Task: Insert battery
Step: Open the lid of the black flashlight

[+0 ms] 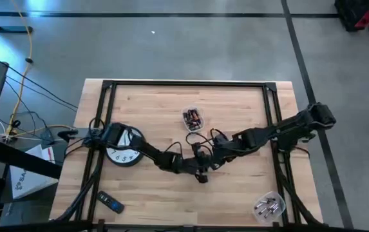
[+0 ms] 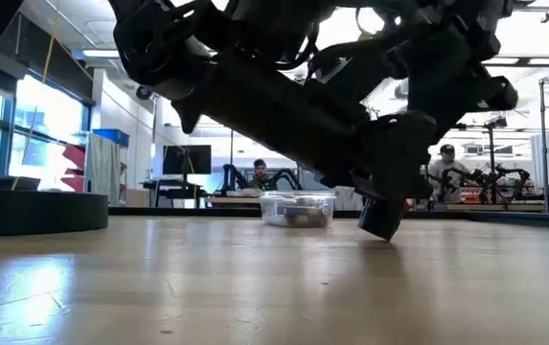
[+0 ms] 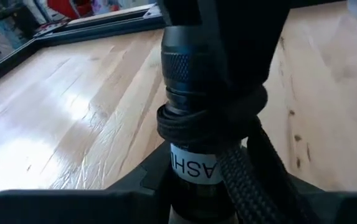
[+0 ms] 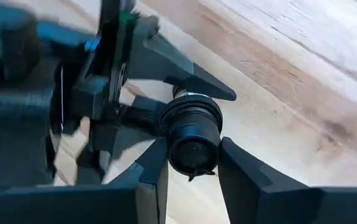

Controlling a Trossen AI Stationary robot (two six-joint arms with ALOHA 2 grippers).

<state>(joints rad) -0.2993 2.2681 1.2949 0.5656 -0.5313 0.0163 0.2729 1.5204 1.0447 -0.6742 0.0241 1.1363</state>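
— Pale wood all over the table point(image 1: 145, 187) from above. Where on it?
— Mid-table, toward the near edge: left gripper point(image 1: 194, 166) and right gripper point(image 1: 205, 161) nose to nose over a black metal flashlight point(image 1: 201, 175). Behind them, a clear plastic tub of batteries point(image 1: 192, 119). Off to the left, a round black-and-white clock face point(image 1: 125, 147).
— And level with the table?
— Flashlight tilted, lower end just above the wood. Battery tub just beyond, standing apart. Seated people far back in the room.
— From the left wrist?
— Flashlight gripped between the left fingers point(image 3: 53, 205), rising out of them: knurled collar, white label, black cord looped round the barrel.
— From the right wrist?
— Round end of the flashlight facing the camera, lodged between the right fingers point(image 4: 253, 180), both pressed against its sides. Further along the barrel, the left fingers closed round it.
— Any battery inside?
— Cannot tell; only dark within that end.
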